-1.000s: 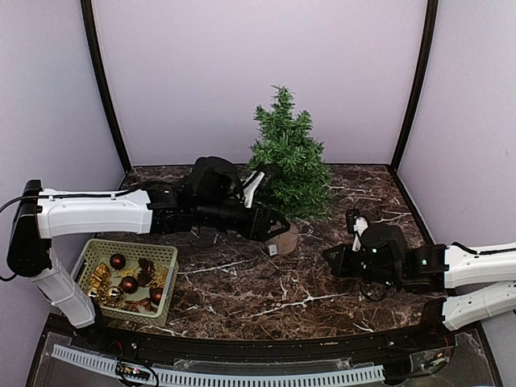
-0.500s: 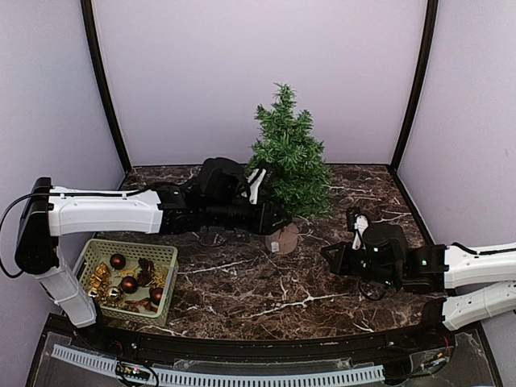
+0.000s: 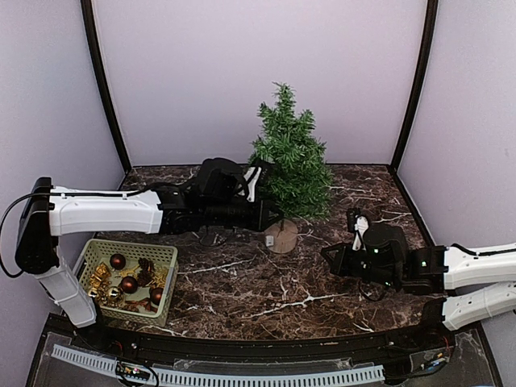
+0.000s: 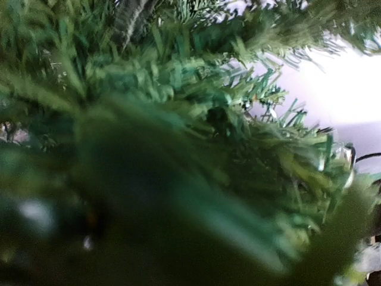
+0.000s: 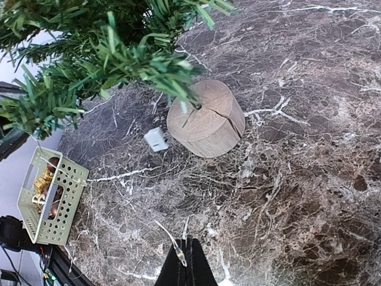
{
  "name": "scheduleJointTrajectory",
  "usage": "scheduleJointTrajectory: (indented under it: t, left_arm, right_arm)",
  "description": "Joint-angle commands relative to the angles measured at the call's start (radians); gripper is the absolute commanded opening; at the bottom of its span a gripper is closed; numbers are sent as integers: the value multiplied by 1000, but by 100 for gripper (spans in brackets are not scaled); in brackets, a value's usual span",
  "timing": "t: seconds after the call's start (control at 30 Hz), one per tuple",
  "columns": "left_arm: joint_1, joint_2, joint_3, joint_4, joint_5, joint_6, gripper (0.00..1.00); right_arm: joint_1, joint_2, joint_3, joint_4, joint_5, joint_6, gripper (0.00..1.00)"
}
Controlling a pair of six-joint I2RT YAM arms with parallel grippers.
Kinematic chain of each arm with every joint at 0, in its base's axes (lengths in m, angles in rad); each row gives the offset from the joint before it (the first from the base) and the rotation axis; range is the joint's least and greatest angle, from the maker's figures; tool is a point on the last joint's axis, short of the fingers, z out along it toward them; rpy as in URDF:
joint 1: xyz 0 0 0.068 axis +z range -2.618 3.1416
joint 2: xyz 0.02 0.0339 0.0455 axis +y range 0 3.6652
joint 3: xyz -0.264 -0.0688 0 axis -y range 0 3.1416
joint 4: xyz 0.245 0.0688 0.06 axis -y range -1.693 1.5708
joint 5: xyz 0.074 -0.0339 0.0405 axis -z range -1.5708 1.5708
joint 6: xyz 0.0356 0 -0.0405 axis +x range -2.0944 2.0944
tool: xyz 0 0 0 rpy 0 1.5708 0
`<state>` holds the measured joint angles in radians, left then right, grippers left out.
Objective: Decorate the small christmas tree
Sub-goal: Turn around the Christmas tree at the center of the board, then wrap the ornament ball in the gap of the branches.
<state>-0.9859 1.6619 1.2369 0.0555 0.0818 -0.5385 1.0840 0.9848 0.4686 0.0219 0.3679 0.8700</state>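
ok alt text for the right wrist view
The wooden base of the small christmas tree stands on the table, branches overhanging from upper left. A white tag hangs beside it, a green basket lower left, the shut right gripper at bottom centre.

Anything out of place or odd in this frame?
A small white tag hangs in the air beside the base of the tree. The left tool sits among the tree's lower branches, so its camera sees mostly needles. Nothing looks spilled or broken.
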Motion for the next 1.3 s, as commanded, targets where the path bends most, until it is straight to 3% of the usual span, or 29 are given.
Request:
scheduleJointTrajectory:
  t: [0.0,0.63,1.0,1.27]
  left_arm:
    - [15,-45,-38,-12,-26,8,0]
    - [138,-169,-109,-72,15,69,0]
    - [159,-169,-100,-88,56,130,0]
    - [163,-160,-98,-90,57,152,0]
  right_arm:
    - [-6,-21,-11,18,31,9,0]
    - [-6,66,-15,-42,50,41,0]
    - [20,-49,10,-91,-87,-87,0]
    - [65,-165,64,-180,-36,-116,0]
